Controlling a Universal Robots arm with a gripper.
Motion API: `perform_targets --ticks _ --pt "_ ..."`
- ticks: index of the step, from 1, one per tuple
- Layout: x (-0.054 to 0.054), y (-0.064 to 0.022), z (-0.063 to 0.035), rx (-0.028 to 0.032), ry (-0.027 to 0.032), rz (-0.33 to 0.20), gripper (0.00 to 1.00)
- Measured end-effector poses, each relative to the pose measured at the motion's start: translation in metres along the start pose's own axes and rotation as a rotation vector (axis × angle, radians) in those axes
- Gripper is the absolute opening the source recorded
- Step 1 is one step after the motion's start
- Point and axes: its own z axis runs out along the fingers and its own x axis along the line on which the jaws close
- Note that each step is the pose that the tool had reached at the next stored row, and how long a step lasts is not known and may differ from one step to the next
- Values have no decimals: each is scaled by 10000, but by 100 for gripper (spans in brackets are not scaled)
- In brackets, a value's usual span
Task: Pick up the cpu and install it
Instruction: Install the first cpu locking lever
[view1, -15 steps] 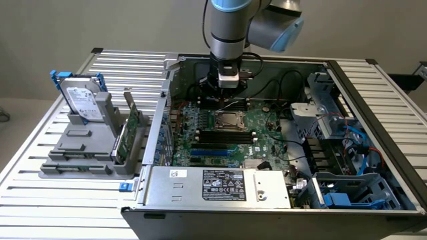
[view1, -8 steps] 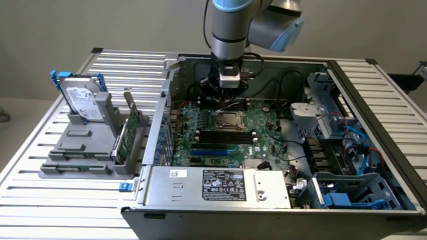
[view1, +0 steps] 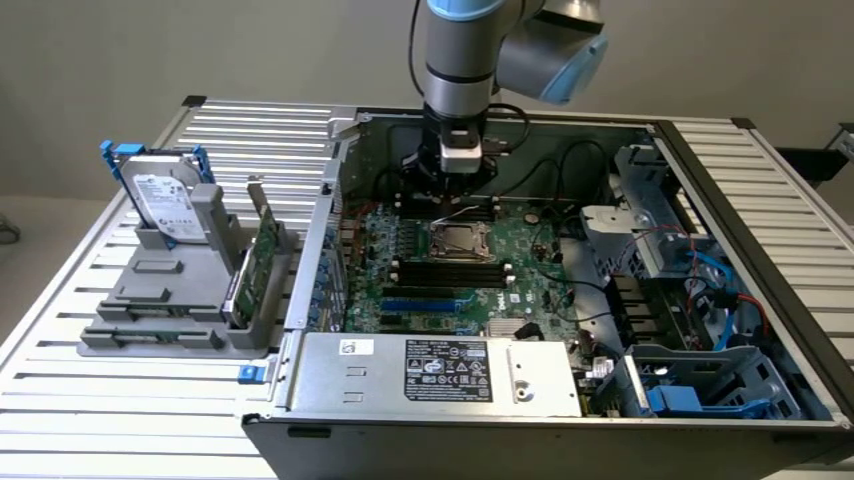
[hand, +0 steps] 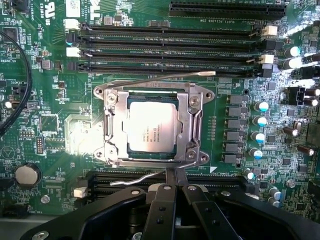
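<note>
The arm reaches down into the open computer case, which lies on the slatted metal surface. The gripper hangs over the motherboard, just beside the socket on its far side.

In the wrist view the gripper has its two black fingers pressed together with nothing between them. The fingertips sit at the edge of the metal frame of the socket, near a thin wire lever.

The cpu lies flat in the socket, silvery top up, enclosed on all sides by the metal frame. The memory slots run parallel to the socket on both sides of it.

At the exterior view's left, a grey holder stands on the surface. It carries the hard drive upright and the green circuit card on edge. The power supply occupies the near end of the case.
</note>
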Motion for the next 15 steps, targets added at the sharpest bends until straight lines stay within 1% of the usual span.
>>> perform_targets --ticks 3,15 --pt "4 -12 0 -2 -1 -1 11" --pt "26 -12 3 -28 0 0 11"
